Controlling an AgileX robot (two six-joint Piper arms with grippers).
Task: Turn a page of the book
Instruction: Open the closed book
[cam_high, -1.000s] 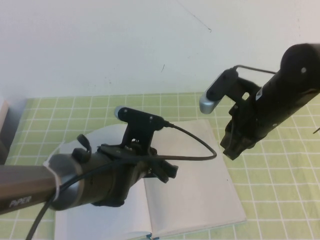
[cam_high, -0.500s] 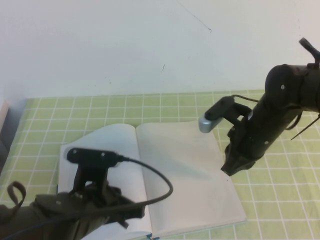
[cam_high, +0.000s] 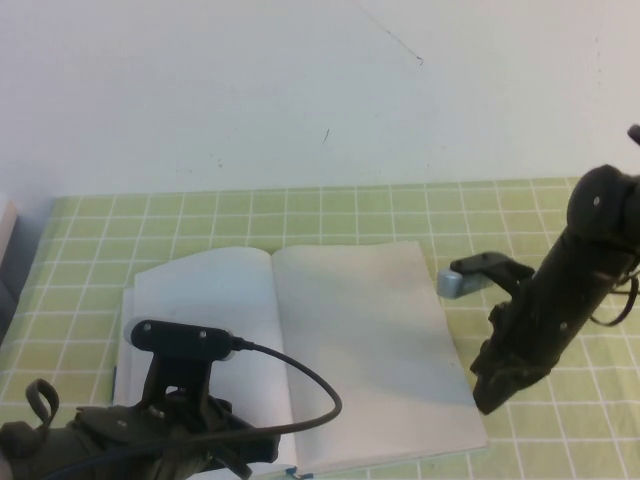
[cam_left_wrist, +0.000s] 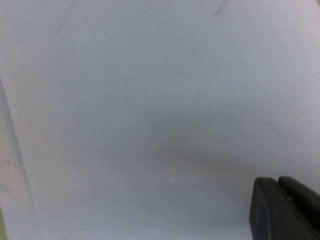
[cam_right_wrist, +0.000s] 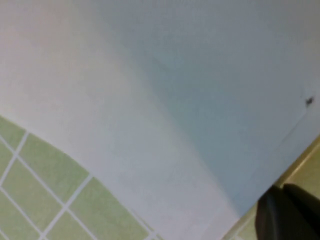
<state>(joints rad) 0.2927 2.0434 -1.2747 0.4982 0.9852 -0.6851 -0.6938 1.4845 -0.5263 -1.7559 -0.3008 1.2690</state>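
The book (cam_high: 310, 355) lies open and flat on the green-checked surface (cam_high: 300, 205), toward its near edge, with both white leaves exposed. The right-hand page (cam_high: 370, 345) runs from the central gutter out to the free edge on the right.

The right end effector (cam_high: 492, 395) sits low, just beside the near right corner of that page, off the paper and over the cloth. The right wrist view shows its dark fingers (cam_right_wrist: 290, 212) close together, a narrow setting with nothing held, and the page corner directly ahead of them. The left end effector (cam_high: 245, 450) hovers at the near edge, above the near part of the left leaf; its fingers (cam_left_wrist: 285, 207) also appear closed together and empty.

Judged step: approach to the page corner. To perform it well:
- Bring the right fingertips onto the corner at a shallow angle.
- Press lightly and drag inward so that only the top leaf buckles.
- Grip the raised edge alone; avoid the leaves beneath.
- Keep the left arm clear of the turning arc.
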